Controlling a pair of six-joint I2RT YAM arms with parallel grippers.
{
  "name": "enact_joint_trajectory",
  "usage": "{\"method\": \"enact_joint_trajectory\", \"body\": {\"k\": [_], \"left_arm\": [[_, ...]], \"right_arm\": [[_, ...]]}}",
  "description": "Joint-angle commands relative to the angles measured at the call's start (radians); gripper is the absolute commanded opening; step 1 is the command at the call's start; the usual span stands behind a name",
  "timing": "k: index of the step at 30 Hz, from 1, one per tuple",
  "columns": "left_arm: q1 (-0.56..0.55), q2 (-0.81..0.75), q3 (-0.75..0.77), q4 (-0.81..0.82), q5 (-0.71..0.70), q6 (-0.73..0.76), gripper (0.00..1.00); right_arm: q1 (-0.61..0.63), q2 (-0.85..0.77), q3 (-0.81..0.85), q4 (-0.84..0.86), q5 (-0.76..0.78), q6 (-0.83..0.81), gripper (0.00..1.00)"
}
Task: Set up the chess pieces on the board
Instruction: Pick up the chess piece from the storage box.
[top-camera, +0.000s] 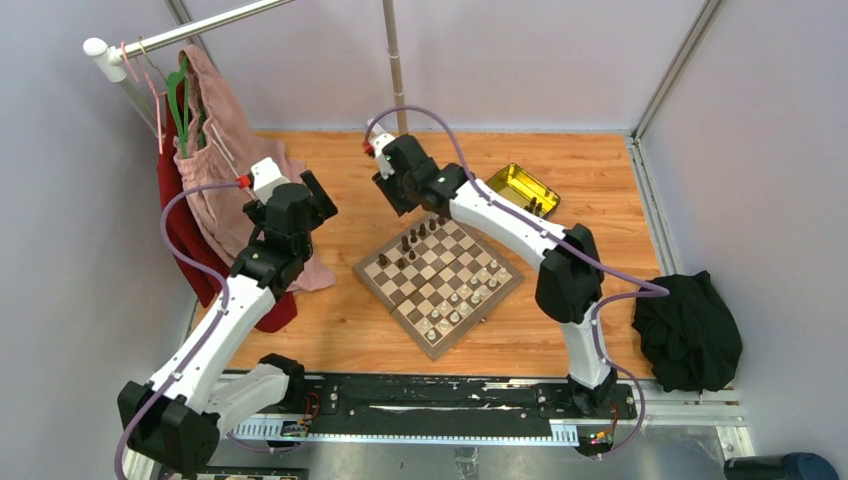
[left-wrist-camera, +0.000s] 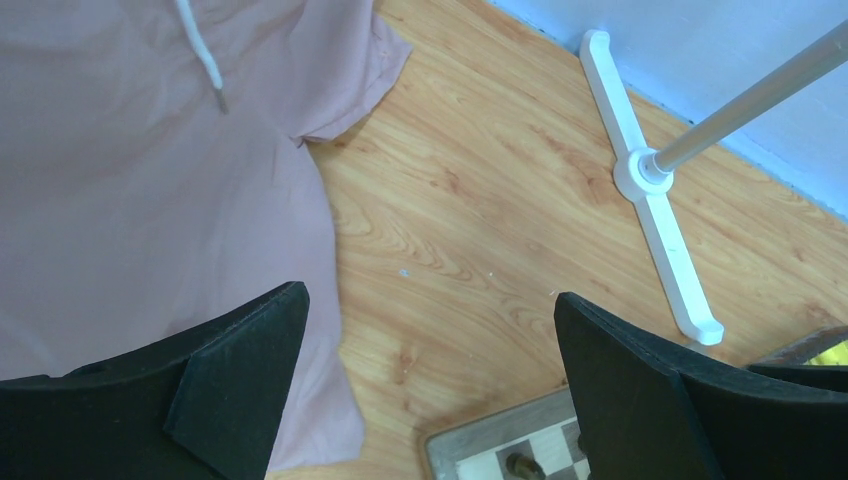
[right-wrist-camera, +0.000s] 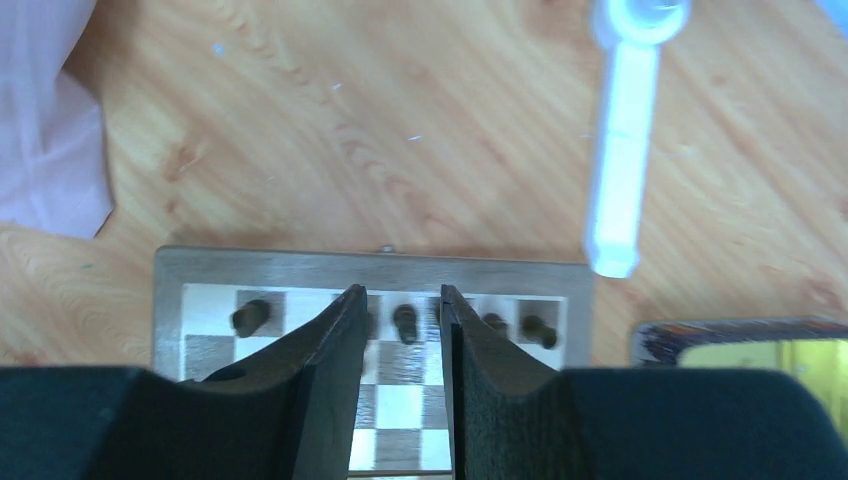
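Top external view, nearest first: a black cloth heap (top-camera: 688, 330) lies at the table's right edge, well apart from the work. Further in sits the board (top-camera: 430, 280), turned cornerwise to the arms. The pale chess pieces (top-camera: 470, 295) stand along its near-right side and the dark chess pieces (top-camera: 410, 243) along its far-left side. We judge the setting-up well along but unfinished, as the dark rows show gaps. In the left wrist view, the left gripper (left-wrist-camera: 428, 298) hangs with its jaws spread wide and nothing between them. It is over bare wood by the hem of a pink garment (left-wrist-camera: 150, 200), with only a corner of the board below, and we take it as parked aside to leave its partner room. The right gripper (right-wrist-camera: 403, 295) is over the board's far edge. Its jaws stand a modest gap apart, and one dark piece (right-wrist-camera: 405, 322) is upright on its square well below that gap with clear space either side, so we read it as not gripped. That narrow spread suits such small men and spares the neighbours close beside. Beyond the board lies the yellow-gold tin (top-camera: 515, 185), which seems to hold a few dark bits, perhaps the missing men. Farthest stands the white rack foot (right-wrist-camera: 620, 180). We find no brand, label or legible writing anywhere.
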Motion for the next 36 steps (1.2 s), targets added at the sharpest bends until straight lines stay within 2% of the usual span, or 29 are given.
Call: {"method": "enact_joint_trajectory", "body": {"k": [1,14,18,27,36], "left_arm": [[-0.007,0.076,0.057,0.056,-0.001,0.001,1.00],[-0.007,0.277,0.114,0.137,0.045,-0.012,1.00],[-0.007,0.345,0.125,0.156,0.057,-0.004,1.00],[-0.007,0.437,0.172,0.188,0.065,0.033,1.00],[-0.007,0.491,0.218,0.208,0.067,0.071,1.00]], "right_arm": [[-0.072,-0.104,-0.017,-0.029,0.053,-0.009,0.37],[-0.312,-0.253,-0.220,0.005,0.206,0.018,0.37],[-0.360,-0.246,-0.242,-0.001,0.254,0.069,0.28],[-0.420,-0.200,-0.263,-0.031,0.247,0.107,0.27],[-0.472,-0.157,-0.351,-0.031,0.183,0.190,0.26]]}}
